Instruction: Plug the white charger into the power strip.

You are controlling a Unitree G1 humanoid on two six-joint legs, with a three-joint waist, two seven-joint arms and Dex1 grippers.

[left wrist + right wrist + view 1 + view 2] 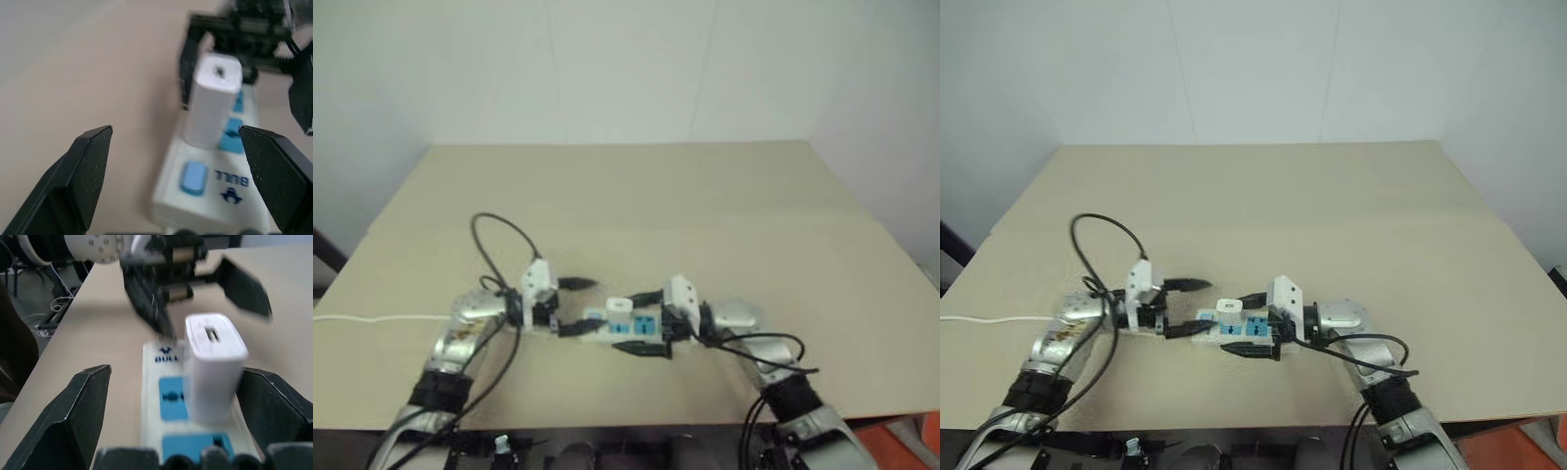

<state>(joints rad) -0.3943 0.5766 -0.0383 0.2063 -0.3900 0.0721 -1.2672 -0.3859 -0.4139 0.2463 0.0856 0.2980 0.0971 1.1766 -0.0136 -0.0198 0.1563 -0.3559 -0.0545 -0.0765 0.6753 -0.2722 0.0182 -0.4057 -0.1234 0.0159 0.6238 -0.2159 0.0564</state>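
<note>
The power strip (625, 327) lies flat near the table's front edge, blue sockets facing up. The white charger (618, 305) stands upright in one of those sockets, with nothing touching it. My left gripper (576, 306) is open just left of the strip's end, its black fingers spread on either side of it. My right gripper (639, 321) is open too and points at the strip from the right, with one finger on each side of the strip. In the left wrist view the charger (212, 100) rises from the strip (205, 196) beyond the spread fingers (83, 171).
The strip's white cord (372, 318) runs off the table's left edge. A black cable (499, 230) loops over the table behind my left wrist. The tan table (705, 215) stretches to the white wall. Something orange (901, 436) sits below the front right corner.
</note>
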